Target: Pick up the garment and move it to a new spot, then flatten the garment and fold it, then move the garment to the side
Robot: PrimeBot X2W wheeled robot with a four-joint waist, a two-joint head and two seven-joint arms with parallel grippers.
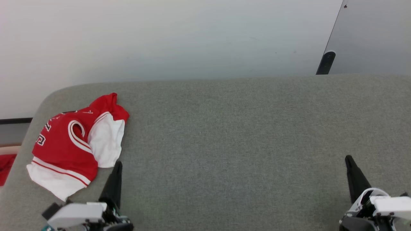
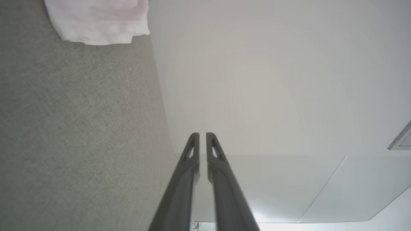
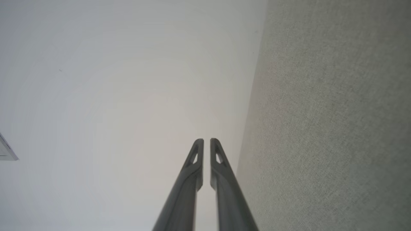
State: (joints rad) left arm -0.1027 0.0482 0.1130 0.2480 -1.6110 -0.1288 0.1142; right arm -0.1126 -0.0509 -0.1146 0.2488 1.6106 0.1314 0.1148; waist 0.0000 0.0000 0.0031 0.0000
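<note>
One crumpled garment (image 1: 69, 144) lies just left of the closed left pincer (image 1: 118, 164).

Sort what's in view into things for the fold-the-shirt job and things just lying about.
For the job: red-and-white jersey T-shirt, crumpled at the left end of the grey table; left gripper, shut beside it; right gripper, shut.
Lying about: plain red cloth off the table's left edge; dark post behind.
</note>
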